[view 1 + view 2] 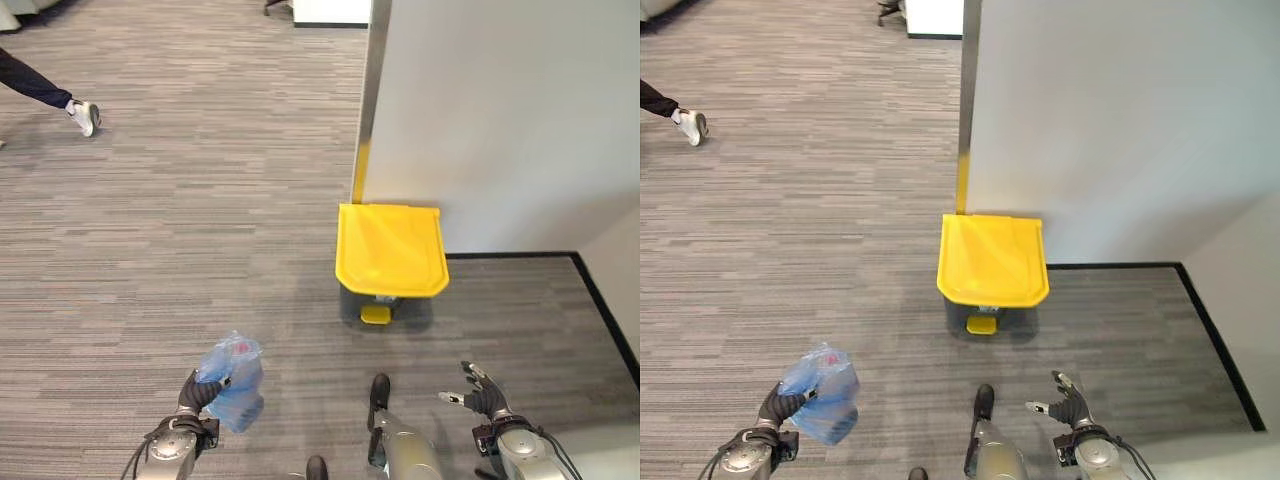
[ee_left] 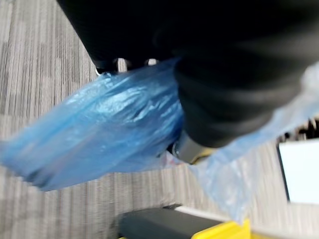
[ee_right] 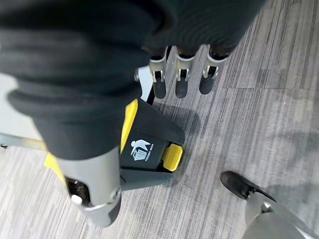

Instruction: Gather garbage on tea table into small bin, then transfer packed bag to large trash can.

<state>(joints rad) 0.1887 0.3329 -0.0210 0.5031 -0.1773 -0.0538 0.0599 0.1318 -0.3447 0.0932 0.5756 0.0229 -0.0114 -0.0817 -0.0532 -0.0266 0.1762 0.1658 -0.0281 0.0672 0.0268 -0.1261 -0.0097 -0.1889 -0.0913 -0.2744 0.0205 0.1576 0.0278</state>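
The left hand [image 1: 203, 391] is closed tight on the top of the blue bag [image 1: 234, 381], near the robot on the left side. The bag hangs down from the hand, off the floor, so it can be carried along without dragging. It looks full and puffy, and something pinkish shows through near the top. I think the trash is packed inside.

The second biggest thing here is the white wall [image 1: 500, 120], far and to the right. It has a shiny metal edge [image 1: 372, 90] with a bit of yellow low down. The biggest is the grey carpet floor [image 1: 180, 250], which goes all the way across.

The large trash can [image 1: 390, 250] stands on the floor right against that wall, in the middle. Its yellow lid is shut. It has a dark body and a small yellow foot pedal [image 1: 376, 314] on the near side. I think the pedal is there so the lid can pop up with a step, with no hand needed. The bag is well apart from the can, to the near left.

The right hand [image 1: 478, 392] is near the robot on the right. Its fingers are spread apart and it holds nothing. In the right wrist view the fingers [image 3: 180, 82] point down at the carpet beside the can.

Far away on the left, a person's leg and white shoe [image 1: 86, 117] show on the carpet
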